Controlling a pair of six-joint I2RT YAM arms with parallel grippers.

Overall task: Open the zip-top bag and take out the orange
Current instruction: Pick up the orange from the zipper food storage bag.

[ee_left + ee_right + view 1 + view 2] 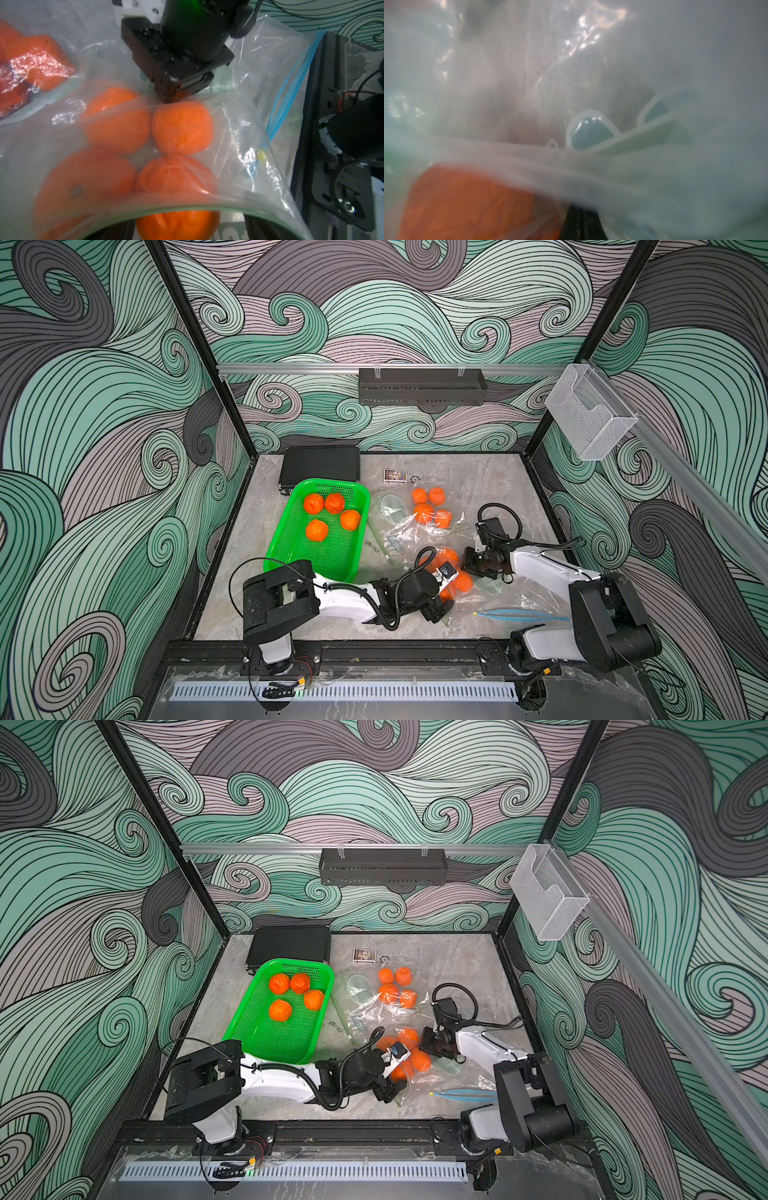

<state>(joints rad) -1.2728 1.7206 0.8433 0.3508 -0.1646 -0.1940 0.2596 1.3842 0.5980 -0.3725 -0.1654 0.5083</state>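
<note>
Just right of the green basket (332,556), my left tool (444,605) stands spread around an orange (177,223) at the mouth of the zip-top bag (239,124). My right tool (172,97), clamped on its film, should hold taut while I close gently, then withdraw straight.

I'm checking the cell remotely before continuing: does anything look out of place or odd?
Yes. The right gripper pinches the bag, and plastic is draped over its wrist camera, so that view is almost all blur. A second bag lies crumpled beside the basket. Nothing looks spilled or damaged.
</note>
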